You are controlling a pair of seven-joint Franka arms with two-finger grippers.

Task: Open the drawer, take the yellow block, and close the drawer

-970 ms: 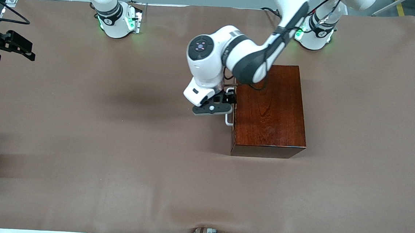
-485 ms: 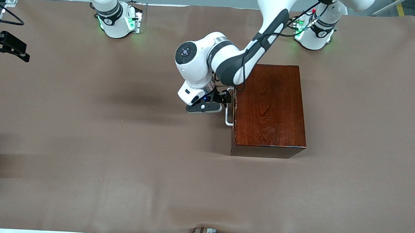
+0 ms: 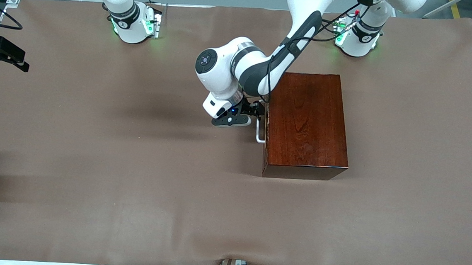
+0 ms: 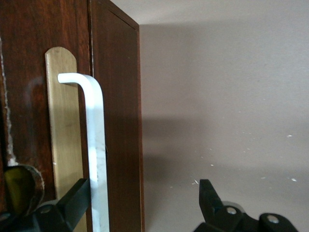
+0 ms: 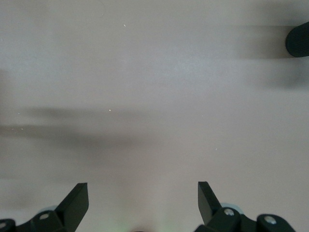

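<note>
A brown-covered table (image 3: 93, 160) carries 1 glossy reddish-brown wooden box (image 3: 307, 125).

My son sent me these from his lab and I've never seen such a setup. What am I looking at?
Two white robot arms are bolted along one edge of a brown table. One picture looks down from across the table; the other two come from cameras on the arms' wrists. On the table stands a dark wooden box with a shut drawer and white handle. The left gripper is at that handle, jaws open around it, holding nothing. The right gripper waits open above the table's edge.
</note>
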